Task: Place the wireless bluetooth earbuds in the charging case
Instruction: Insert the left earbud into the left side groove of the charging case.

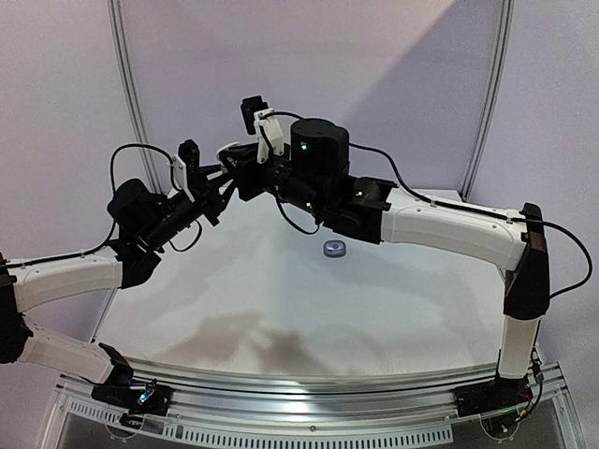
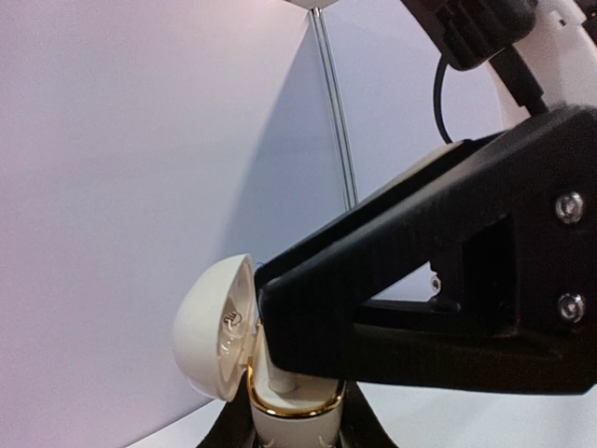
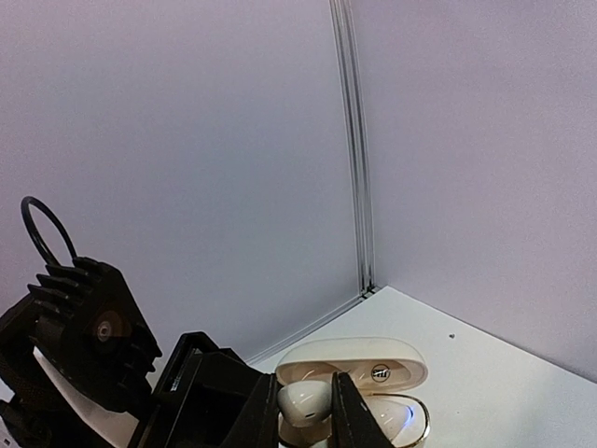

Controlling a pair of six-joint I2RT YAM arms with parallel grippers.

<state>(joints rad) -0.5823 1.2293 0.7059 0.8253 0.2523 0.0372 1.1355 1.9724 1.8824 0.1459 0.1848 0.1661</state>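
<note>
Both arms are raised above the table and meet in mid-air. My left gripper (image 1: 213,192) is shut on a white charging case (image 2: 297,415) with a gold rim, and its lid (image 2: 207,329) stands open. My right gripper (image 3: 306,413) is shut on a white earbud (image 3: 305,399) and holds it at the case's open top. In the left wrist view the earbud's stem (image 2: 278,379) sits in a socket of the case, under the right gripper's black finger (image 2: 373,308). The case (image 3: 396,422) shows a blue light inside. The dark earbuds and the other white one are out of view.
A small dark grey-purple case (image 1: 334,249) lies on the white table (image 1: 281,299), right of centre. Pale walls and a corner post (image 3: 354,187) stand behind. The right arm's cable (image 1: 402,182) hangs above the table.
</note>
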